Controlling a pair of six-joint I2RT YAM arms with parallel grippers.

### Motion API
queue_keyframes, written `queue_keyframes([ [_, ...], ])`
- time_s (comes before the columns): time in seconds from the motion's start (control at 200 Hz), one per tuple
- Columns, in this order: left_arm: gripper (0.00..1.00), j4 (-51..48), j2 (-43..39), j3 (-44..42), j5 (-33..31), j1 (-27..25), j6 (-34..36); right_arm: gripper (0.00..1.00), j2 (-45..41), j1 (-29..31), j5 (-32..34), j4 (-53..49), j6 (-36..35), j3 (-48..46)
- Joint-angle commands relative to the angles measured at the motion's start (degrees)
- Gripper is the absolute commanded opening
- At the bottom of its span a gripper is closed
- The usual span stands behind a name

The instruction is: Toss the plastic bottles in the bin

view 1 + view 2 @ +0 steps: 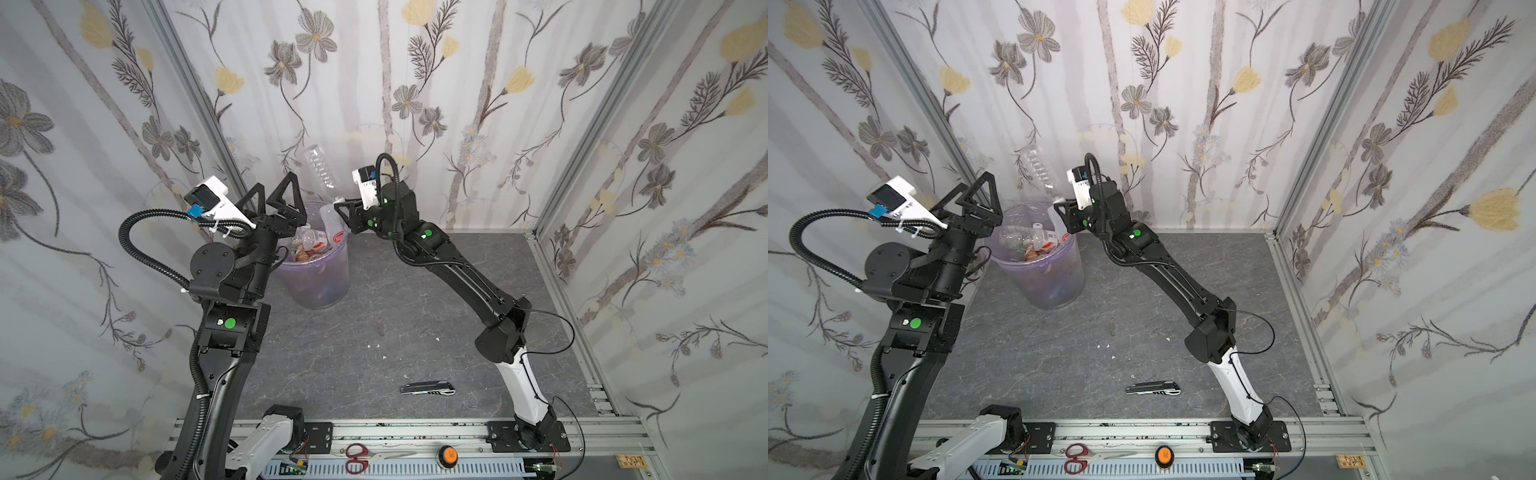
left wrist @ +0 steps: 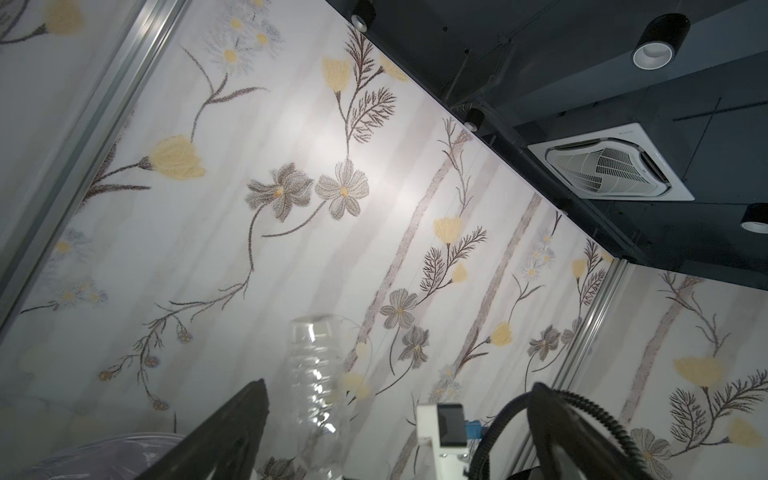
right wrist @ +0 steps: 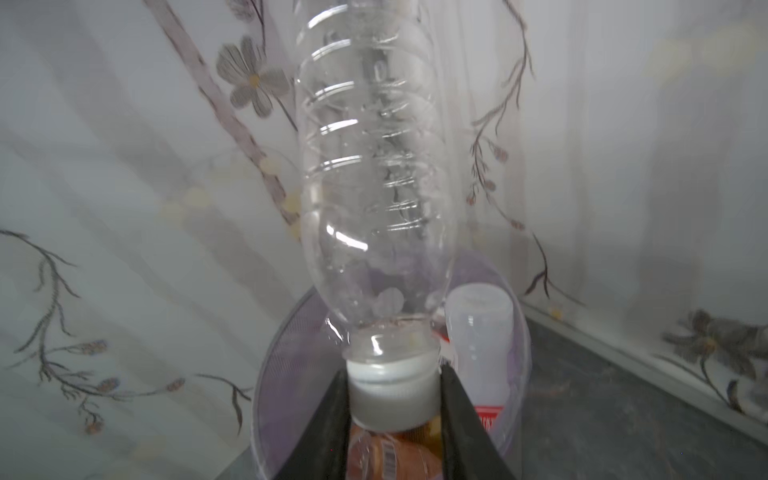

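Right gripper (image 3: 394, 374) pinches the white cap (image 3: 395, 399) of a clear bottle (image 1: 320, 170), upended above the 1 o'clock rim of the bin (image 1: 322, 282). Other bottles (image 1: 311, 245) heap to the brim of the bin, at the mat's 10 o'clock corner. Left gripper (image 1: 275, 183), spread wide, hangs over its 9 o'clock edge. Open grey mat (image 1: 374, 316) runs to a utility knife (image 1: 427, 388) near 5 o'clock.

The bottle (image 3: 365, 166) is glossy, ribbed clear plastic, the bin (image 1: 328, 282) translucent plastic, the tabletop (image 1: 415, 311) matt, stone-patterned grey.
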Motion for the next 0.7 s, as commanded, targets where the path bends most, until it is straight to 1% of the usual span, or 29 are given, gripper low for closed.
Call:
queue_keyframes([
  [0.0,1.00,0.4,-0.1,-0.2,0.1,0.1,-0.6,0.84,-3.4,0.2,-1.9,-2.1,-3.0,0.7],
  [0.005,1.00,0.3,-0.1,-0.2,0.1,0.1,-0.6,0.86,-3.6,0.2,-1.7,-2.0,-3.1,0.6],
  [0.02,1.00,0.4,-0.1,-0.2,0.2,0.2,-0.7,0.96,-4.5,0.2,-1.3,-1.7,-3.6,0.5],
  [0.035,1.00,0.3,0.0,-0.2,0.3,0.2,-0.9,0.99,-5.3,0.2,-0.7,-1.3,-4.0,0.5],
  [0.065,1.00,0.3,0.1,-0.2,0.5,0.2,-1.3,1.00,-7.1,0.2,0.6,-0.6,-4.8,0.0],
  [0.085,1.00,0.4,0.2,-1.7,0.8,0.3,-1.5,1.00,-8.2,0.2,1.4,-0.1,-5.3,-0.3],
  [0.2,1.00,0.2,0.2,-2.0,1.6,0.2,-2.3,1.00,-13.6,-0.8,4.9,0.0,-6.7,-2.8],
  [0.305,1.00,-0.3,-0.4,-3.0,1.5,0.3,-2.3,1.00,-17.9,-2.7,7.6,-1.2,-6.8,-9.0],
  [0.385,1.00,-1.4,-0.6,-4.5,1.3,0.2,-1.5,1.00,-23.3,-4.7,9.9,-0.7,-6.8,-17.9],
  [0.45,1.00,-2.1,-0.9,-6.5,0.4,0.2,-0.6,1.00,-29.1,-6.4,12.6,1.4,-6.7,-27.6],
  [0.6,1.00,-2.1,-2.5,-13.6,-5.0,0.3,1.4,1.00,-45.2,-11.7,18.5,12.9,-6.2,-53.0],
  [0.694,1.00,-1.7,-3.4,-18.3,-8.2,0.3,1.8,1.00,-55.0,-16.0,24.8,18.5,-5.6,-65.9],
])
